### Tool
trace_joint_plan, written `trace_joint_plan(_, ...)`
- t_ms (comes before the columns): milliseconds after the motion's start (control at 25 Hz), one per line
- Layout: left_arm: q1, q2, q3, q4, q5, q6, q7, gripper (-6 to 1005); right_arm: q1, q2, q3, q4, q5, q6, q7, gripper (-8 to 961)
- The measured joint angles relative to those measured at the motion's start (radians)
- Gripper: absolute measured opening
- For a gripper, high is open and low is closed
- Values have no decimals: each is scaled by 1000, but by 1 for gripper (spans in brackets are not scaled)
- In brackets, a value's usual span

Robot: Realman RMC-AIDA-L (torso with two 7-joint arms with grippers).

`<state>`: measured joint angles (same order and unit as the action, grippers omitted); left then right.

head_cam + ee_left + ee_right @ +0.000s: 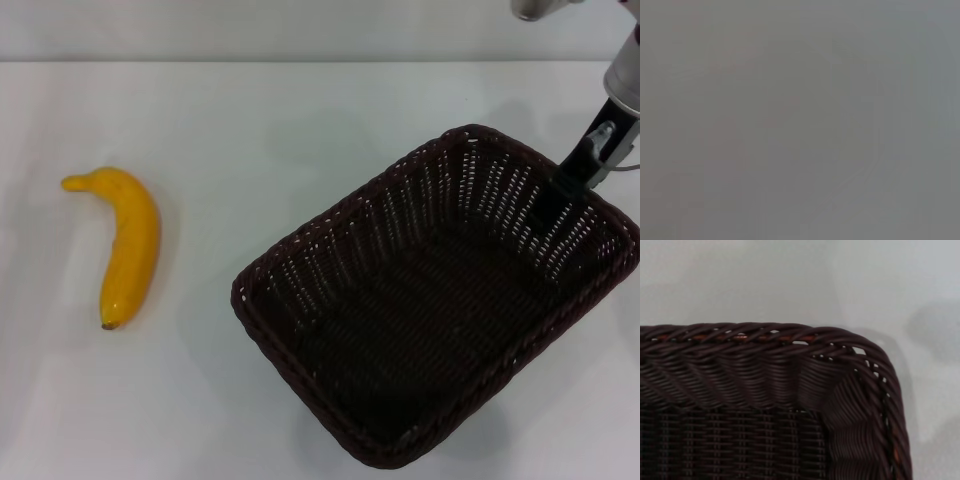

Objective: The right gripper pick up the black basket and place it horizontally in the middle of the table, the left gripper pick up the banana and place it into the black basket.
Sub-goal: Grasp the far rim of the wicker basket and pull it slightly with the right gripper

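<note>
The black basket point(350, 197) stands on the white table point(300, 110) at the right, turned diagonally, with nothing in it. My right gripper point(563, 188) reaches down from the upper right and its black tip is at the basket's far right rim. The right wrist view shows a corner of the basket's braided rim point(765, 332) from close above. The yellow banana point(130, 245) lies on the table at the left, well apart from the basket, its brown tip toward me. My left gripper is out of view, and the left wrist view shows only plain grey.
The table's far edge point(300, 60) meets a pale wall. Bare tabletop lies between the banana and the basket. The basket's near corner reaches almost to the lower edge of the head view.
</note>
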<state>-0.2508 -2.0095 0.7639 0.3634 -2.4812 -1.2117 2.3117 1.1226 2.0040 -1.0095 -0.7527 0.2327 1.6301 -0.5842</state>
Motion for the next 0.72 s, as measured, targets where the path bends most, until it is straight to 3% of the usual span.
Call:
trace_joint_plan(280, 16, -7, 0, 3, -12, -8, 0, 862, 8, 1, -1, 3, 2, 15, -2, 581)
trace_joint_plan(480, 26, -13, -13, 6, -52, -34, 22, 862, 1, -4, 2, -30, -6, 33, 53, 346)
trace_joint_plan(720, 1, -26, -160, 6, -71, -67, 94, 862, -55, -4, 12, -142, -12, 54, 252, 189)
